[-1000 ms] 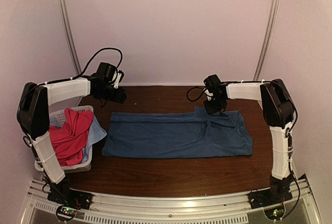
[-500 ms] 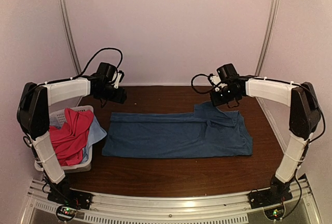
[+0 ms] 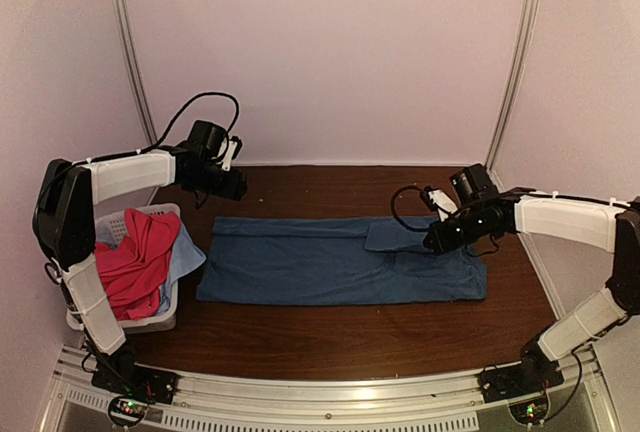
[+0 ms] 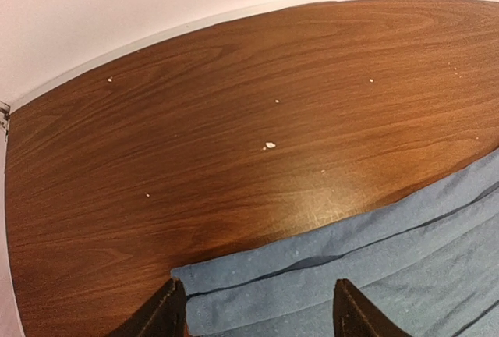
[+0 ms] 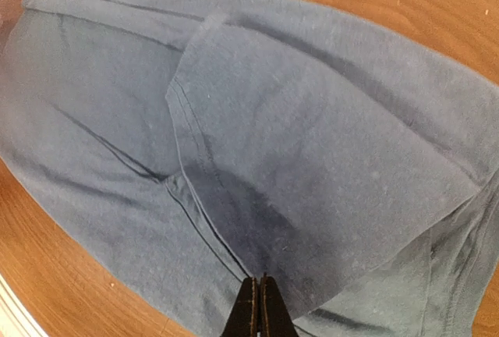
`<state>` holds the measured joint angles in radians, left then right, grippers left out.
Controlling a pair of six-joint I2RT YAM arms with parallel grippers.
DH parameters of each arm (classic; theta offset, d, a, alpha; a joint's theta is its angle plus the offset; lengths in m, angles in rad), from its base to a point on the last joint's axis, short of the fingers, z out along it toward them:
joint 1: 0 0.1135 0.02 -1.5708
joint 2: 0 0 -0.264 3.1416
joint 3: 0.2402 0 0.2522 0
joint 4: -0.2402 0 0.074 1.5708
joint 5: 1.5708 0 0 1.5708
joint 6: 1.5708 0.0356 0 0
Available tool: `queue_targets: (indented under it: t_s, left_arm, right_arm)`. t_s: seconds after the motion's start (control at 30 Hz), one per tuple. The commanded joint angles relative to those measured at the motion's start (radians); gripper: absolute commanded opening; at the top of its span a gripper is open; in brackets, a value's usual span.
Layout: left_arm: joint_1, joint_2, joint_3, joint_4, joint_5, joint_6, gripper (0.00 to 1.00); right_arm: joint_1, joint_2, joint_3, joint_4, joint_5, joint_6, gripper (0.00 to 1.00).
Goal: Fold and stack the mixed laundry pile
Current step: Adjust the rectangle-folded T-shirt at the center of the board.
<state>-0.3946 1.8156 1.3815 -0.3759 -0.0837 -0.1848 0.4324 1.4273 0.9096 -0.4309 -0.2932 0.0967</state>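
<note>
The dark blue T-shirt (image 3: 320,262) lies spread flat across the middle of the table. My right gripper (image 3: 432,244) is shut on a flap of it (image 3: 395,235), held folded over the shirt's right part. The right wrist view shows that flap (image 5: 312,118) running to the closed right gripper (image 5: 260,306), with a shadow beneath it. My left gripper (image 3: 232,188) hovers open over the shirt's far left corner (image 4: 234,290), holding nothing; in its wrist view the left gripper (image 4: 261,317) straddles that corner. The magenta-pink shirt (image 3: 135,257) and the light-blue cloth (image 3: 187,257) lie in the basket.
A white slotted basket (image 3: 150,322) stands at the table's left edge, beside the left arm's base. Bare brown tabletop (image 3: 350,337) shows in front of and behind the T-shirt. Walls close in the back and both sides.
The right arm swung outward and toward the near side, drawing the shirt's far right flap forward over the shirt. The left arm and its open gripper stayed where they were.
</note>
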Motion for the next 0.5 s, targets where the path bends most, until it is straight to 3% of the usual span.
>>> queue_targets:
  t_s: [0.0, 0.4, 0.47]
  left_arm:
    - [-0.006, -0.029, -0.009, 0.007, 0.007, -0.003, 0.66]
    - [-0.006, -0.024, -0.012, 0.008, 0.006, 0.002, 0.66]
    - [-0.006, -0.02, -0.013, 0.009, 0.011, 0.001, 0.66]
  right_arm:
    - [0.009, 0.013, -0.042, -0.053, -0.015, 0.057, 0.0]
    - [0.008, -0.073, -0.093, -0.158, 0.086, 0.156, 0.01]
    - [0.015, -0.068, -0.064, -0.152, 0.093, 0.145, 0.28]
